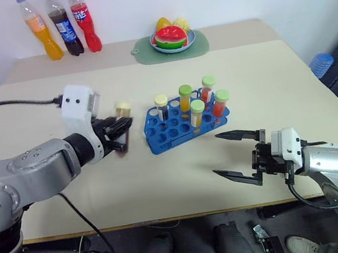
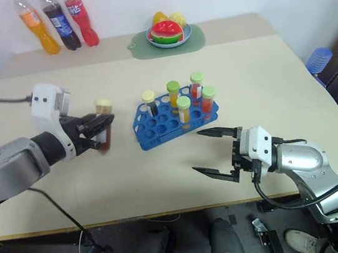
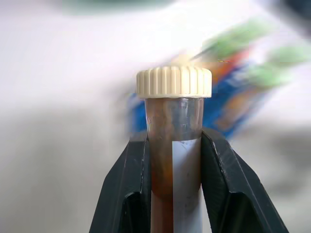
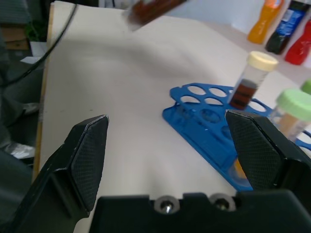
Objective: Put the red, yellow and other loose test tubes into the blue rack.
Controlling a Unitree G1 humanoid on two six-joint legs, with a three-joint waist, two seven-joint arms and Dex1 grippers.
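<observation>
Right gripper (image 1: 229, 154) hangs nearest, low over the desk's near edge toward the right corner, its two black fingers spread wide with nothing between them.

Desk (image 1: 262, 69): pale beige top, carrying everything else.

Left gripper (image 1: 121, 131), raised above the desk's left half, is clamped on a test tube (image 1: 122, 113) just below its cap. Tube stands roughly upright: ribbed cream cap, clear wall, dark brown liquid, white label strip down one side. It is left of the rack and apart from it.

Blue rack (image 1: 164, 135) sits mid-desk, tilted, several front holes open. Five capped tubes stand in it: one cream-capped with dark contents at the left end, four green-capped with orange, yellow or red contents.

Three drink bottles (image 1: 67, 24) (orange, dark, red) stand at the far left corner.

Green mat (image 1: 201, 45) at the far edge holds a blue plate (image 1: 173, 47) of toy fruit.
</observation>
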